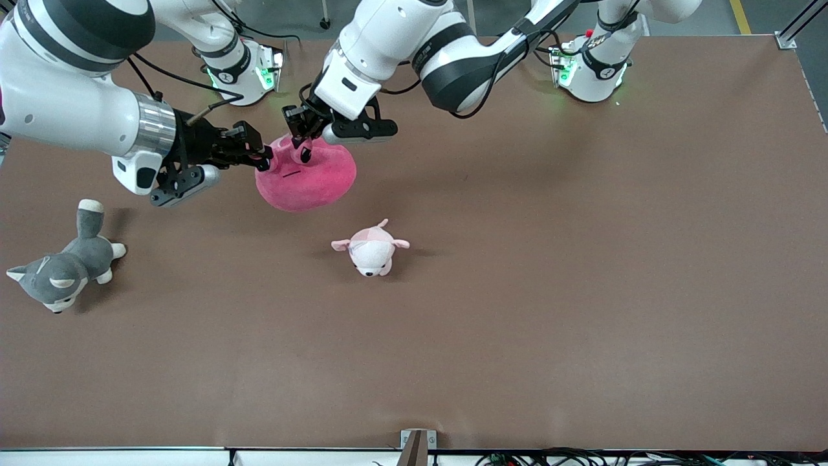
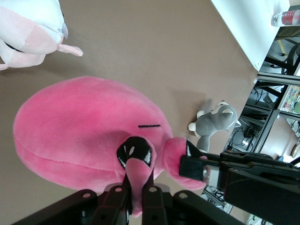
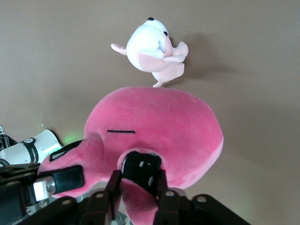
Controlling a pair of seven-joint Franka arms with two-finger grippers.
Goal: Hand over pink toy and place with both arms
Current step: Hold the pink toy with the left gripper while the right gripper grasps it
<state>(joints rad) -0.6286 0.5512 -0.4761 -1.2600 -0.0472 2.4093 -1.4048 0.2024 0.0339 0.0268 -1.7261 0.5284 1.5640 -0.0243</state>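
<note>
Round hot-pink plush toy held above the brown surface, left end effector clamped on an ear flap and right end effector closing on another, wrist views showing both, front view showing them too

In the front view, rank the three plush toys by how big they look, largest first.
1. pink toy, pinched by the left gripper, with the right gripper closing on it.
2. grey husky.
3. pale pink animal.
The pink toy hangs off the table, nearer the camera, so it may look slightly oversized.
</note>
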